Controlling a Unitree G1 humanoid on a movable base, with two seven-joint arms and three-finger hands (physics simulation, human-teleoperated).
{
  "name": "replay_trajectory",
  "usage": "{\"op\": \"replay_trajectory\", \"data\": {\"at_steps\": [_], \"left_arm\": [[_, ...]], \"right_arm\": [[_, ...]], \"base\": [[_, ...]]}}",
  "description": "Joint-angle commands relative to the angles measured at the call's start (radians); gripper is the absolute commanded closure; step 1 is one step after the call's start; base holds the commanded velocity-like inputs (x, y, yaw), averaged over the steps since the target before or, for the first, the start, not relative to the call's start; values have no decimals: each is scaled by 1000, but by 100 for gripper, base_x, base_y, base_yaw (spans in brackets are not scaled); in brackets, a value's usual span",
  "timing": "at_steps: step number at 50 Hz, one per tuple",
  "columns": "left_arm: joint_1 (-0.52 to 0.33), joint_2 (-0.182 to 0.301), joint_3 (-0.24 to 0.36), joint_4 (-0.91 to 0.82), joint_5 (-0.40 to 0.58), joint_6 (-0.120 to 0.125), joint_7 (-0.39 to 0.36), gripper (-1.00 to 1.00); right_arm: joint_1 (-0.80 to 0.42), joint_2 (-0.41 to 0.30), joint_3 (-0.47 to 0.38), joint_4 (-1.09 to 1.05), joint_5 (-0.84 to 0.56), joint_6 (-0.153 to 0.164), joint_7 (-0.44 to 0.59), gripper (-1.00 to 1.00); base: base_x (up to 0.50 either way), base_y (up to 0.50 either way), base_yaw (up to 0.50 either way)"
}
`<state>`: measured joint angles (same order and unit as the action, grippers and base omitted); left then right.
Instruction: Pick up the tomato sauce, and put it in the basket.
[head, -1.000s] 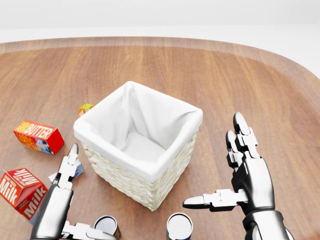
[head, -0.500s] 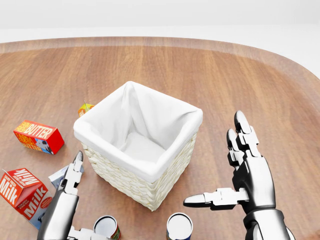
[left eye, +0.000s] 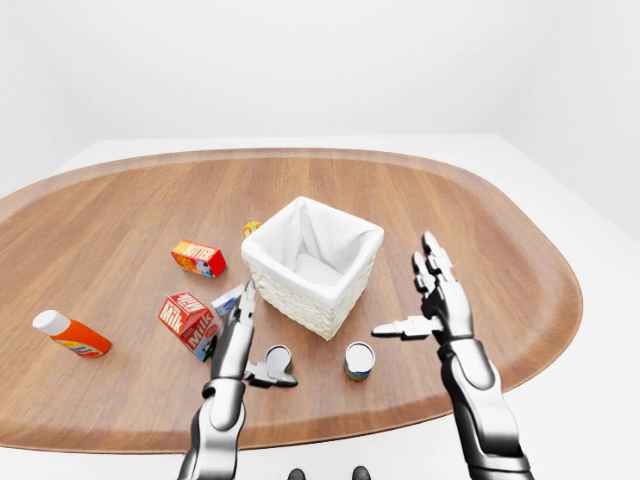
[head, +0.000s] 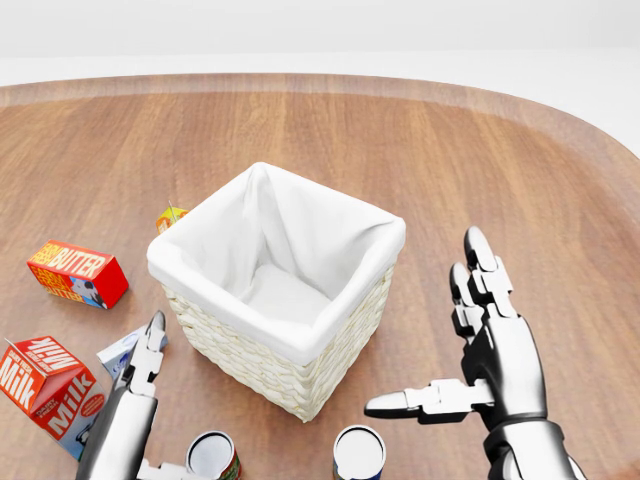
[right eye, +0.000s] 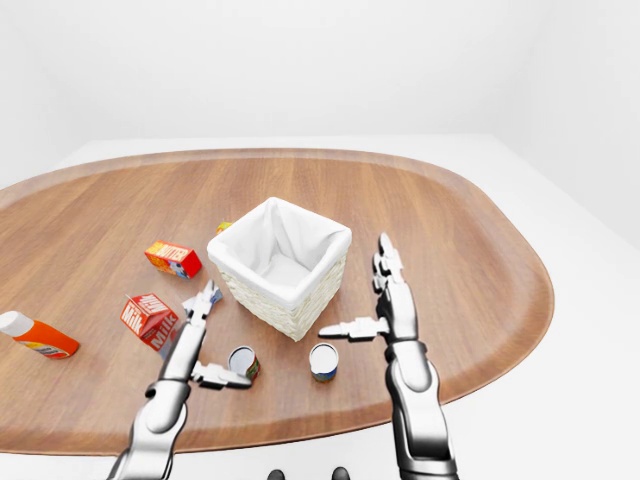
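The tomato sauce is the short can with a red and green label (head: 213, 455), standing upright at the bottom edge of the head view, below the basket. My left hand (head: 165, 400) is open. Its straight fingers (head: 147, 352) rise just left of the can and its thumb reaches under it, not closed round it. The wicker basket (head: 262, 366) with a white cloth liner stands mid-table and holds nothing visible. At the right of the basket my right hand (head: 430, 330) is open, palm turned toward the basket, holding nothing.
A blue-labelled can (head: 358, 452) stands right of the sauce can. At the left lie a milk carton (head: 45, 380), a butter box (head: 77, 272), a small pale carton (head: 118, 350) and a small orange box (head: 170, 217). An orange bottle (left eye: 70, 335) lies far left.
My left hand has drawn down toward the bottom of the head view, nearer the red-labelled can. The right hand has sunk slightly. Objects have not moved.
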<state>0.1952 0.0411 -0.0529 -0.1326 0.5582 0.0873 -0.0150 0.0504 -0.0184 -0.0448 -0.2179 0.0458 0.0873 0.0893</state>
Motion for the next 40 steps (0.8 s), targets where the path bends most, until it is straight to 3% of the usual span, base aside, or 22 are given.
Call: {"op": "replay_trajectory", "data": {"at_steps": [1,17,40], "left_arm": [[0,3,-1,33,5,0,12,-100],[-7,1,-26,99,34,-12,35,-100],[-41,4,-19,178,27,-36,57,-100]], "right_arm": [[0,1,5,13,-3,-1,1,-100],[3,-1,-1,-9,2,0,4,-100],[2,-1,-1,-13,2,0,3,-100]], "base": [[0,0,0],[0,0,0],[0,0,0]]}}
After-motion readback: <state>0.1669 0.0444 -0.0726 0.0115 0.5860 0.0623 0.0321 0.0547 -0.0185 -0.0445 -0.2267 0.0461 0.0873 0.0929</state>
